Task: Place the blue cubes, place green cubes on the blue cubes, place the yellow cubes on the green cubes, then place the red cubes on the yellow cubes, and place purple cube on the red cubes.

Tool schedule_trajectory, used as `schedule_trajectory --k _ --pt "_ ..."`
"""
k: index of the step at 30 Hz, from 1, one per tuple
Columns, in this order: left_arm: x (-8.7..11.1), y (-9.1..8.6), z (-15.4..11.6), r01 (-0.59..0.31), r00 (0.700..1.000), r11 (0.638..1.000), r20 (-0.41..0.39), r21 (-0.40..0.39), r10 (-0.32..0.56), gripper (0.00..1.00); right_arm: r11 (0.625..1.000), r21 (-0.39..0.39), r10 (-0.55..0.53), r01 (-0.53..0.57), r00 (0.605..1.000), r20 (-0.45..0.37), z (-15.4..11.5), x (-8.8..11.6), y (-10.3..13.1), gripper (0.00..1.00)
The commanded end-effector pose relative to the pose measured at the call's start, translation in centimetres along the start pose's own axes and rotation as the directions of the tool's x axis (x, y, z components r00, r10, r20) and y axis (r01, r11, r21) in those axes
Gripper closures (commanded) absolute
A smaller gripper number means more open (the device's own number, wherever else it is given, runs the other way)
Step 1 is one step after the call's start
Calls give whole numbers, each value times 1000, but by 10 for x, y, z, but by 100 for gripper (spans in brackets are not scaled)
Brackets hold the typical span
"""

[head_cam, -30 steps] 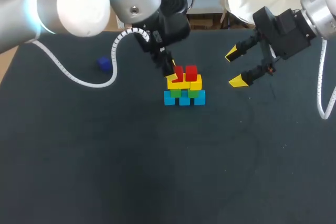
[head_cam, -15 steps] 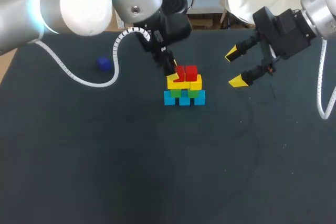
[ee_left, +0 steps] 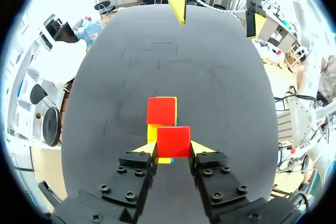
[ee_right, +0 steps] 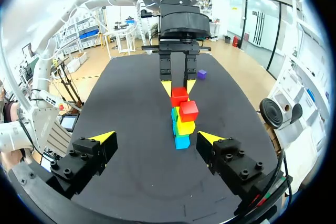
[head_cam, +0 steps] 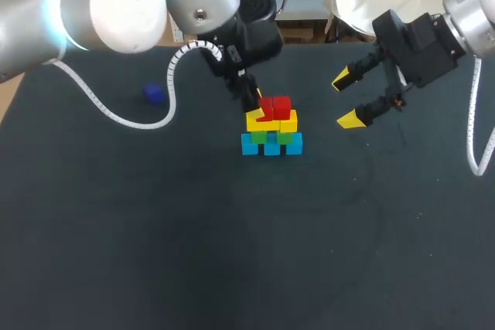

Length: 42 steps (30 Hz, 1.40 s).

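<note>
**A:** In the head view, how far along is the build?

**B:** Nearly finished. A row of blue plastic cubes [head_cam: 271,147] sits on the black table mat [head_cam: 232,253]. On it are the green cubes [head_cam: 288,137], then the yellow cubes [head_cam: 288,122], and two red cubes [head_cam: 281,106] on top. The small purple cube [head_cam: 153,94] lies alone, well apart from the stack, so the last step looks undone.

**A:** Is there room to fetch it?

**B:** Bare mat lies between the stack and the purple cube. The left gripper [head_cam: 249,100] is right at the stack. The right gripper [head_cam: 347,99] hangs beside the stack, its fingers spread and empty. The mat's edges are well away from the stack.

**A:** What does the left wrist view show?

**B:** The robot's left fingers press the nearer red cube [ee_left: 173,141] from both sides, with yellow showing just under it. The farther red cube [ee_left: 161,110] is just ahead. Whether the held cube is fully seated cannot be told.

**A:** And the right wrist view?

**B:** The stack stands ahead of the right gripper's wide-open fingers. The left arm is directly behind the stack, and the purple cube lies beyond it. Judging by that, the left arm must let go and back away carefully, or the top layer could be knocked.
</note>
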<state>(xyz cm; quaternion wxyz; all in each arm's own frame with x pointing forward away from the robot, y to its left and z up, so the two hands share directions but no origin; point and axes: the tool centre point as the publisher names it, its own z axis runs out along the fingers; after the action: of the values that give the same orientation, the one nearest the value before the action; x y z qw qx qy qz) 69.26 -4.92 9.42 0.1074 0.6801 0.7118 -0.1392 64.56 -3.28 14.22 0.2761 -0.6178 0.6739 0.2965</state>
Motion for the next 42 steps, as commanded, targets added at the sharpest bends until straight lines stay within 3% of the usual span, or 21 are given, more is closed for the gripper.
schedule_trajectory --k 1,42 --pt "-1 3 1 -4 1000 1000 -2 7 4 100 1000 0 -1 1 1000 2 0 0 0 0" --pt "3 11 7 15 1000 1000 -15 3 -15 100 1000 0 -1 1 1000 2 0 0 0 0"
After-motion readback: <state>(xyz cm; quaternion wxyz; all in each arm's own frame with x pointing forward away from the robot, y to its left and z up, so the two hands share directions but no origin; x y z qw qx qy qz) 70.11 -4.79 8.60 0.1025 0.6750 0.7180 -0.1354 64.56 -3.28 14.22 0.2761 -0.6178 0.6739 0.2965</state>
